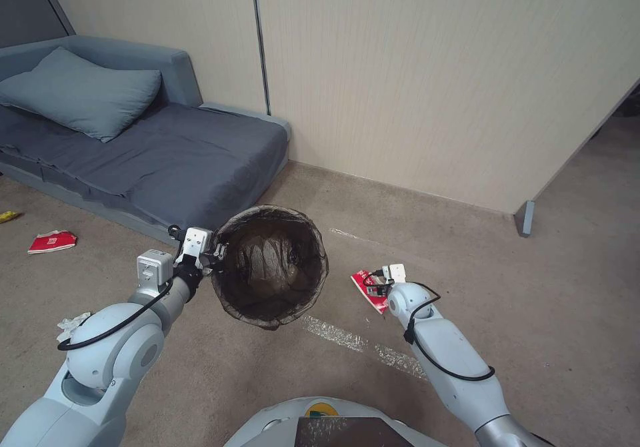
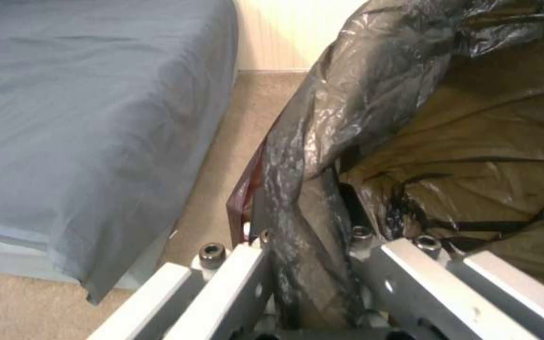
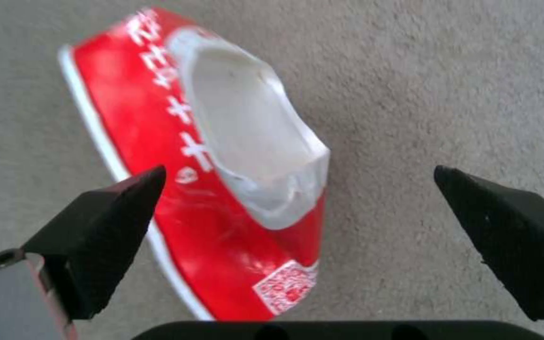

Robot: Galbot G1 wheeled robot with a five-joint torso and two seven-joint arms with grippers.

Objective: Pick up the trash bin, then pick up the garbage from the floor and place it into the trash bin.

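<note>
My left gripper (image 1: 215, 255) is shut on the left rim of the trash bin (image 1: 270, 270), which it holds up with the mouth tipped toward my head. The left wrist view shows the bin's dark bag (image 2: 411, 141) pinched at the rim by the left gripper (image 2: 307, 245). My right gripper (image 1: 377, 286) hangs open low over the floor (image 1: 533, 314), right above a red-and-white wrapper (image 1: 366, 288). In the right wrist view that wrapper (image 3: 209, 226) lies flat between the spread fingers (image 3: 114, 212) of the right gripper (image 3: 298, 171). More garbage lies at the left: a red wrapper (image 1: 52, 240), a yellow packet (image 1: 8, 216) and white tissue (image 1: 71, 324).
A grey sofa bed (image 1: 167, 160) with a pillow (image 1: 80, 90) stands at the left against the pale wall (image 1: 433, 80). A partition foot (image 1: 525, 219) sticks out at the right. Pale tape strips (image 1: 347, 337) cross the carpet in front of my base.
</note>
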